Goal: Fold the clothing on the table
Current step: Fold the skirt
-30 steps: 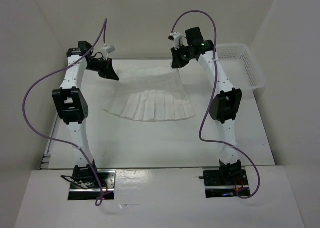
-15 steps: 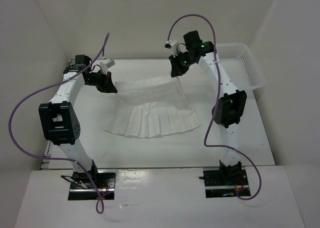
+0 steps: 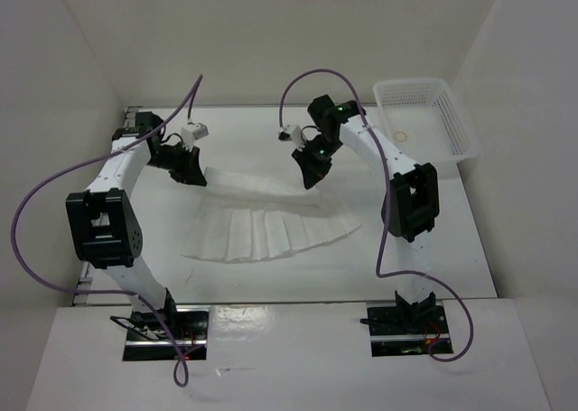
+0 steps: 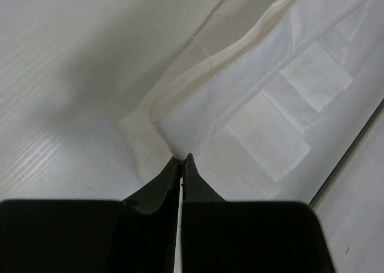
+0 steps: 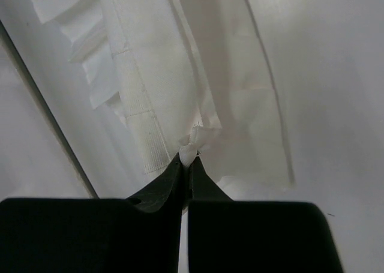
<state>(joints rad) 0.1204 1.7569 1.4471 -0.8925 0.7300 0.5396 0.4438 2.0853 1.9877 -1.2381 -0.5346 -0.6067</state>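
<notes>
The left tool [image 4: 182, 160] is pinched shut on a corner of the clothing [image 3: 271, 230], its two black fingers meeting on the white cloth at the lower middle of the left wrist view. The right tool [image 5: 189, 156] is likewise clamped on a small bunched tuft of the garment's edge, low in the centre of its own view. From above, both tools hang over the upper middle of the frame, the left one at centre-left and the right one just right of centre. The garment's narrow end is stretched between them and appears lifted off the tabletop [image 3: 433, 248]. The pleated hem lies spread below them across the middle of the frame. A white mesh basket [image 3: 459, 115] sits at the upper right, well apart.

The step in hand looks like the first fold, with the narrow end being carried over toward the hem. The next move likely calls for both tools to travel together toward the bottom of the frame — level and with the band taut — then lower it so the edges line up before letting go.
</notes>
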